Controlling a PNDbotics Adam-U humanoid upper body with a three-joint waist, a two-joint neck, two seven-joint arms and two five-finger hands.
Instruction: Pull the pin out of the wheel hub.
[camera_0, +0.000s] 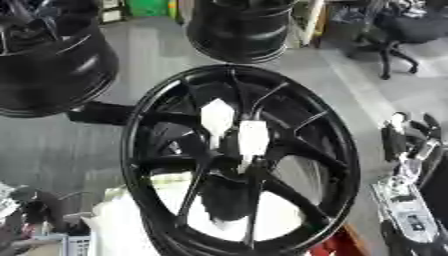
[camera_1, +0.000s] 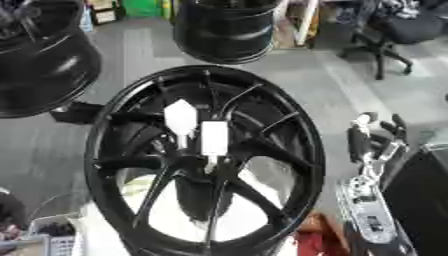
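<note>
A grey workshop floor (camera_0: 149, 55) runs back to two more black rims, one at the upper left (camera_0: 48, 60) and one at the top centre (camera_0: 241, 30), with an office chair (camera_0: 394, 30) in the far right corner. The black wheel hub (camera_0: 241, 155) stands upright in the middle, two white tags (camera_0: 236, 131) at its centre; the pin itself cannot be made out. The right hand (camera_1: 376, 150) hangs well apart at the right, fingers raised, relaxed and holding nothing; of the left hand (camera_0: 16, 210), at the lower left edge, the fingers cannot be told.

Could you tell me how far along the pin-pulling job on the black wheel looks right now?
Nothing looks done: the white pins still sit at the centre of the wheel hub. Nothing is in hand; the right hand hangs open beside the rim, apart from it. Reaching in, gripping and pulling all remain.
</note>
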